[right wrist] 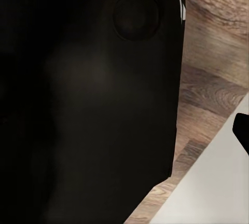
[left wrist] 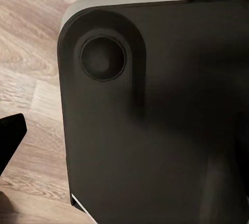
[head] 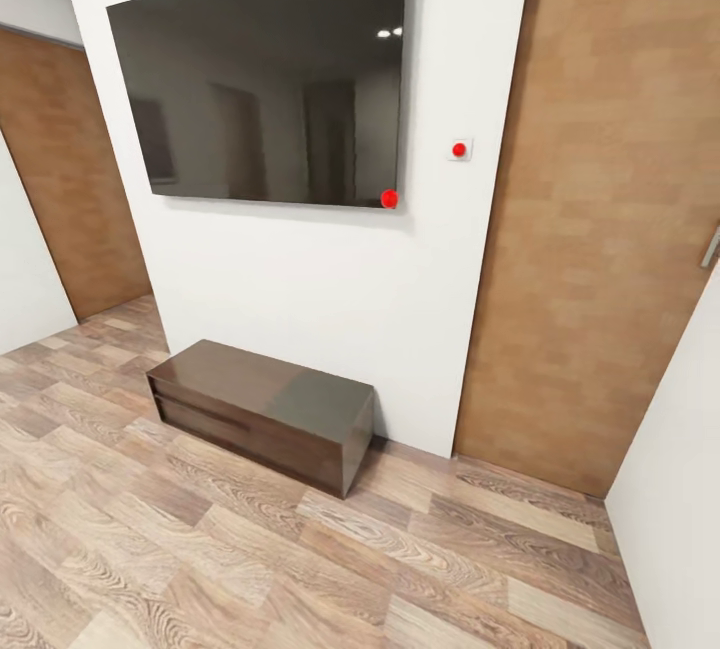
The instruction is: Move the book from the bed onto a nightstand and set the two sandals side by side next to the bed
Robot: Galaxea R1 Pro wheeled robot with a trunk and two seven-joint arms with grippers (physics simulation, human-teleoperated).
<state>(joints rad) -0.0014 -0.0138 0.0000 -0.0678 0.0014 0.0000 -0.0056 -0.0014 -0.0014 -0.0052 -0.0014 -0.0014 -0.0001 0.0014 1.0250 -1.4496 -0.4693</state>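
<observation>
— Are the pincers open or shut?
— Cannot tell; each wrist camera faces the robot's dark body (left wrist: 155,115) above the plank floor (head: 300,569).
— Any container?
— A low brown cabinet (head: 265,409), drawers closed, under a wall screen (head: 265,69), beside a brown door (head: 600,199).

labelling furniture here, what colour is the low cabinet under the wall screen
Glossy dark brown wood, clearest in the head view: low cabinet.
</observation>
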